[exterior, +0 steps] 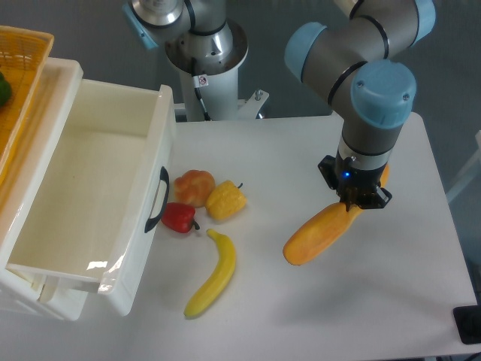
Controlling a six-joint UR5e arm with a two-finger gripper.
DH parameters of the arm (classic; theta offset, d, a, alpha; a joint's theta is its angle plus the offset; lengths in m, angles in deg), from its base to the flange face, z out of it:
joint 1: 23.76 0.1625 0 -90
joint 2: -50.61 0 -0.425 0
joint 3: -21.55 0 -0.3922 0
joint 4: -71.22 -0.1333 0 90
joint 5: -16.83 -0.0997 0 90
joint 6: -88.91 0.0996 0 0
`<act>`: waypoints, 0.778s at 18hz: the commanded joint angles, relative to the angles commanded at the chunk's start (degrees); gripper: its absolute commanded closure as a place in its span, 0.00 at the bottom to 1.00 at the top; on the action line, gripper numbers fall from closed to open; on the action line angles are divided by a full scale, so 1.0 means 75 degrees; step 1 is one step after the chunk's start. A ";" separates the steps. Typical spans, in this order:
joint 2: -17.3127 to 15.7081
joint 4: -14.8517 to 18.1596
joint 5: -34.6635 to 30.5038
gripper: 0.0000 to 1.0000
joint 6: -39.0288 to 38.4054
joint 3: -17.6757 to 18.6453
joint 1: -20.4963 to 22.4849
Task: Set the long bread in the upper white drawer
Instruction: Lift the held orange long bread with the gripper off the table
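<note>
The long bread [319, 234] is a smooth orange-yellow loaf at the table's right, tilted with its lower end pointing front-left. My gripper [355, 203] points straight down and is shut on the loaf's upper right end; the loaf looks lifted, slanting down from the fingers. The upper white drawer [90, 197] stands pulled open at the left, its deep inside bare, with a black handle [158, 199] on its front panel. The drawer lies well to the left of the gripper.
Between drawer and bread lie a curved yellow banana [213, 274], a red pepper [179, 217], a yellow pepper [225, 201] and an orange-pink fruit [195, 186]. A yellow wicker basket [21, 83] sits above the drawer at far left. The arm's base [204, 53] stands at the back.
</note>
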 joint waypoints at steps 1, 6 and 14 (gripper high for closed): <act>0.0000 0.0000 0.0023 1.00 0.0011 -0.0012 0.0012; 0.0035 -0.0058 0.0258 1.00 -0.0175 -0.0035 0.0000; -0.0666 0.0011 0.0609 1.00 -0.1627 -0.0059 -0.0643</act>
